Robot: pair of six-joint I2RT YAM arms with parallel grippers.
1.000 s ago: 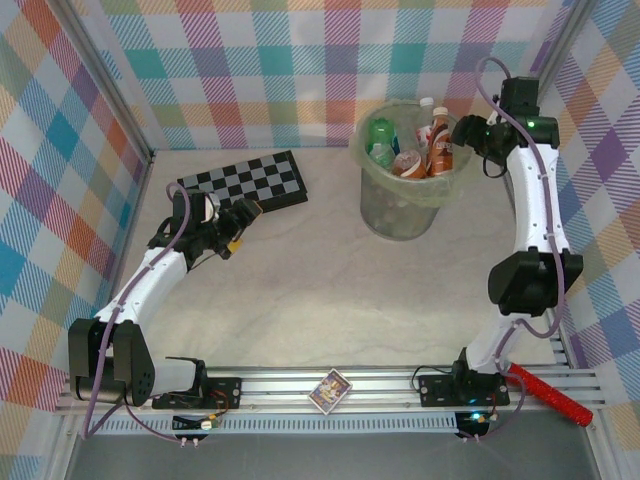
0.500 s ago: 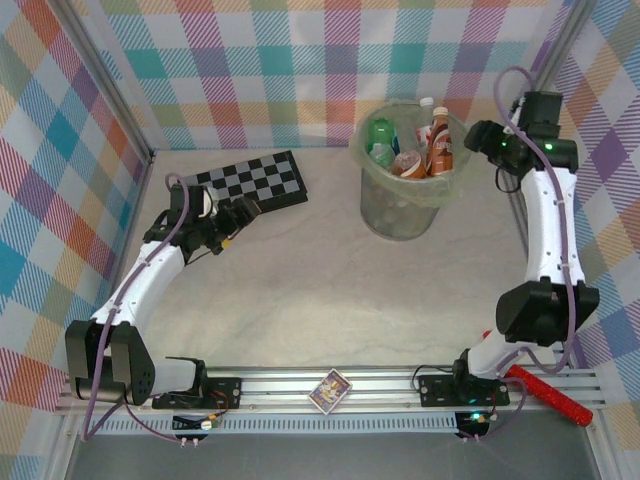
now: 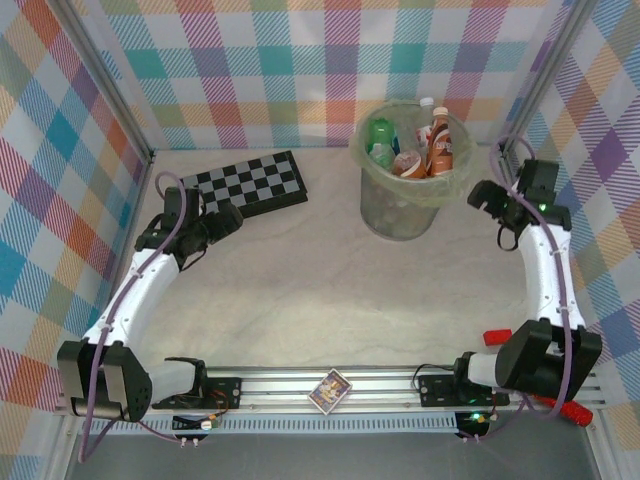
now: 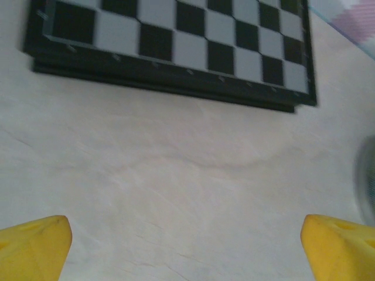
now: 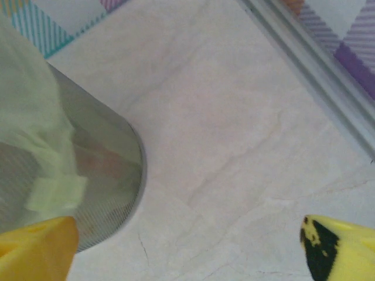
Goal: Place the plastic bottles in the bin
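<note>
The bin (image 3: 403, 205), a pale-green translucent bucket with a liner bag, stands at the back right of the table. Several plastic bottles sit inside it: a green one (image 3: 380, 138), a brown one with an orange cap (image 3: 440, 146) and a red-and-white one (image 3: 408, 162). My right gripper (image 3: 487, 196) hangs open to the right of the bin, clear of it. In the right wrist view the bin's wall (image 5: 94, 175) is at the left, with bare table between the yellow fingertips (image 5: 35, 249). My left gripper (image 3: 222, 219) is open over bare table, just in front of the chequered board.
The black-and-grey chequered board (image 3: 245, 182) (image 4: 176, 47) lies at the back left. A small colourful card box (image 3: 330, 390) rests on the front rail. A red-handled tool (image 3: 560, 405) lies at the front right. The metal frame rail (image 5: 310, 70) runs close behind my right gripper.
My right arm has drawn back from the bin's rim, dropping to the right of the bin, and its jaws have opened wider. My left arm has pulled back slightly from the board.
</note>
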